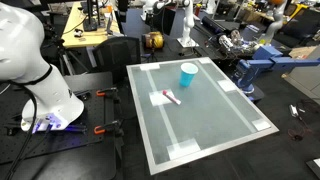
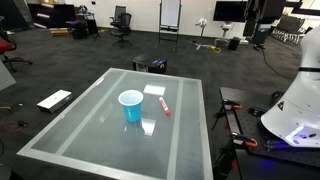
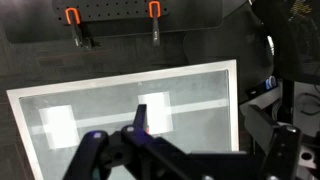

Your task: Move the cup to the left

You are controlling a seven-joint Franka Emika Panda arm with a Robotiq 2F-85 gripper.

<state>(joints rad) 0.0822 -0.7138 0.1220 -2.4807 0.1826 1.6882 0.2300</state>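
Note:
The light-blue cup (image 1: 188,74) stands upright on the grey glassy table (image 1: 215,125), toward its far side; it also shows in the second exterior view (image 2: 131,106). The white arm base shows in both exterior views; the gripper is at the top of the frame there. In the wrist view my gripper (image 3: 212,135) is high above the table's near edge, its dark fingers spread apart with nothing between them. The cup is not in the wrist view.
A small flat white-and-pink object (image 1: 171,97) lies beside the cup, also seen in an exterior view (image 2: 160,103). White tape patches (image 3: 154,110) mark the table. Two orange clamps (image 3: 72,16) sit on the robot's mount. Desks, chairs and equipment surround the table.

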